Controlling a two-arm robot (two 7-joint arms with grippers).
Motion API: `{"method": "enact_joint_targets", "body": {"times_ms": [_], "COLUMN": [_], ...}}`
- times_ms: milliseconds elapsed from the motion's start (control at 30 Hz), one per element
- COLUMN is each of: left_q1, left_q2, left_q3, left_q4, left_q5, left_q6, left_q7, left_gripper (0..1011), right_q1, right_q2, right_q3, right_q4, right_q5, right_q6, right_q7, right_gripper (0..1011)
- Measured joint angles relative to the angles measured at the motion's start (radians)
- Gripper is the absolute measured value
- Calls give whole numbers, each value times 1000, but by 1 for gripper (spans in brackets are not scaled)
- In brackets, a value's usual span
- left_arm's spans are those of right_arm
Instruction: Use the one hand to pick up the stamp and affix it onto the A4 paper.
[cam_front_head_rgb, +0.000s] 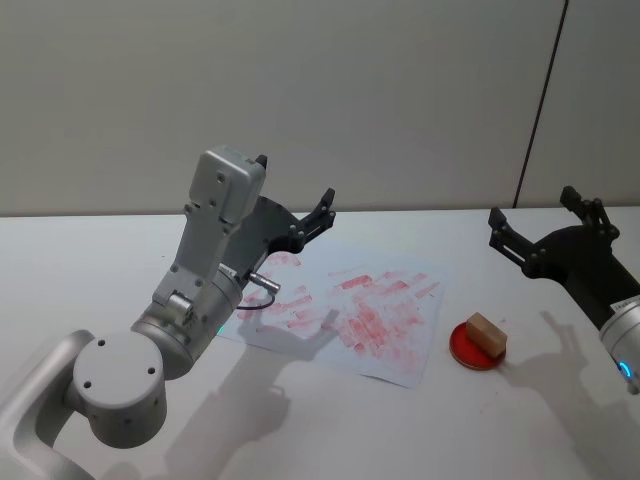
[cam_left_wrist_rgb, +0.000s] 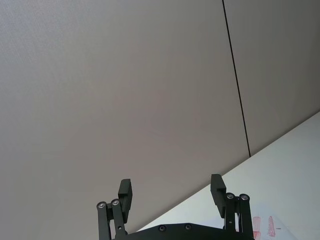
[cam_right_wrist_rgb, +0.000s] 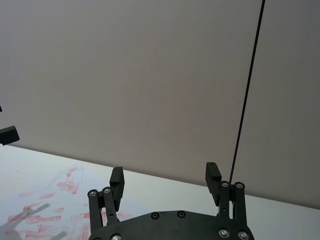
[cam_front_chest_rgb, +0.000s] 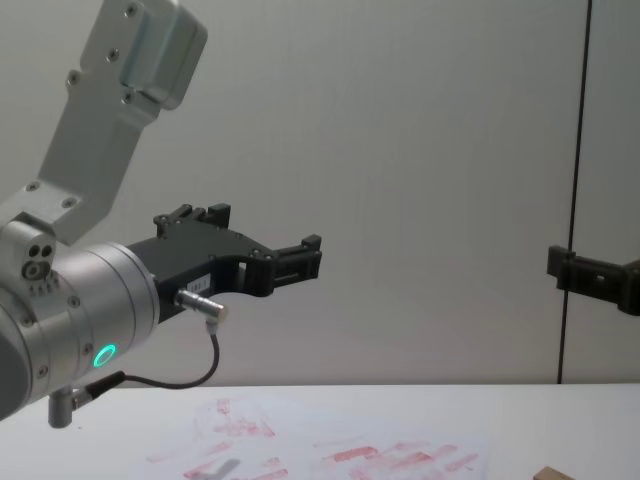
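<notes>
The stamp (cam_front_head_rgb: 486, 333), a small light-brown block, rests on a round red ink pad (cam_front_head_rgb: 470, 354) just right of the A4 paper (cam_front_head_rgb: 352, 315), a white sheet covered in red imprints. The hand, my right gripper (cam_front_head_rgb: 531, 205), hovers open and empty above the table, behind and to the right of the stamp; in its wrist view the right gripper (cam_right_wrist_rgb: 165, 171) points at the wall with the paper (cam_right_wrist_rgb: 45, 215) below. My left gripper (cam_front_head_rgb: 294, 180) hangs open and empty in the air over the paper's far left part, and the left gripper (cam_left_wrist_rgb: 171, 184) also faces the wall.
The white table (cam_front_head_rgb: 90, 270) ends at a grey wall with a dark vertical seam (cam_front_head_rgb: 540, 100). The left arm's big grey elbow joint (cam_front_head_rgb: 118, 385) fills the near left. A looped black cable (cam_front_chest_rgb: 170, 380) hangs under the left wrist.
</notes>
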Motion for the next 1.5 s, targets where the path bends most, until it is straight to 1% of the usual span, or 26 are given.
{"method": "enact_joint_targets", "body": {"times_ms": [1000,1167,1367,1433,1500], "left_q1": [0,0,0,0,0], "left_q2": [0,0,0,0,0], "left_q3": [0,0,0,0,0], "left_q4": [0,0,0,0,0], "left_q5": [0,0,0,0,0], "left_q6": [0,0,0,0,0], "left_q7": [0,0,0,0,0], "left_gripper": [1001,1001,1002,1001,1001], "right_q1": [0,-4,-22,-35,-41], "right_q2": [2,13,47,68,78], "right_q3": [1,10,30,42,47], "right_q4": [0,0,-12,-19,-22], "right_q5": [0,14,49,67,75], "right_q6": [2,14,51,73,84], "right_q7": [3,16,45,61,70], "right_gripper": [1001,1001,1001,1001,1001]}}
